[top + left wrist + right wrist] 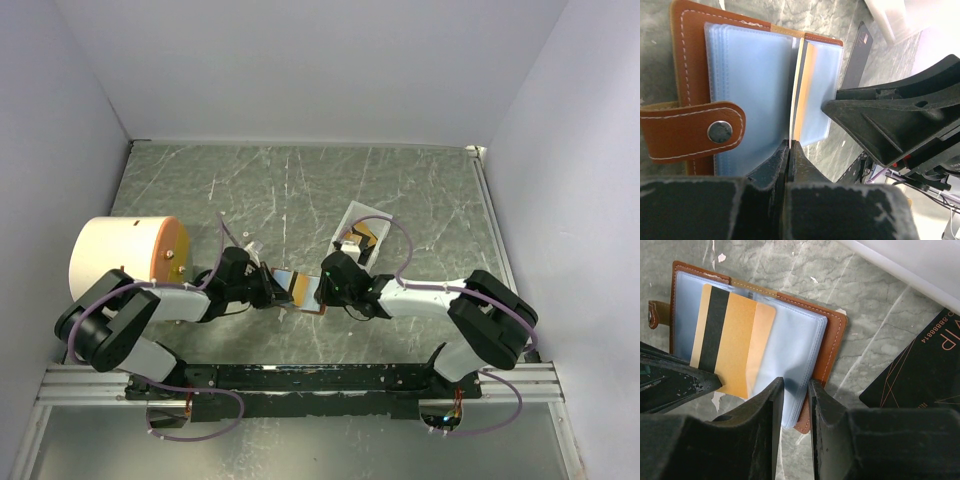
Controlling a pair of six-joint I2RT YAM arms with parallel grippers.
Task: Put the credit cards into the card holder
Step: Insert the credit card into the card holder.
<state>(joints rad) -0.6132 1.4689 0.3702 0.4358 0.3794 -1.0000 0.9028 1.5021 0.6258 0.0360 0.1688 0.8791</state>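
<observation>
Black card [920,375] beside card holder [832,340] reads "VIP".

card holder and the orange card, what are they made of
The card holder looks like matte brown leather or imitation, given pale edge stitching. Its sleeves seem soft clear plastic. The orange card looks like smooth stiff plastic with a dark stripe.

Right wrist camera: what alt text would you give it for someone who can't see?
An open brown wallet lies on a green marbled table, an orange card with a dark stripe resting on its pale blue sleeves. The right end effector hangs over its lower edge, black fingers slightly apart; a black card lies to the right.
</observation>
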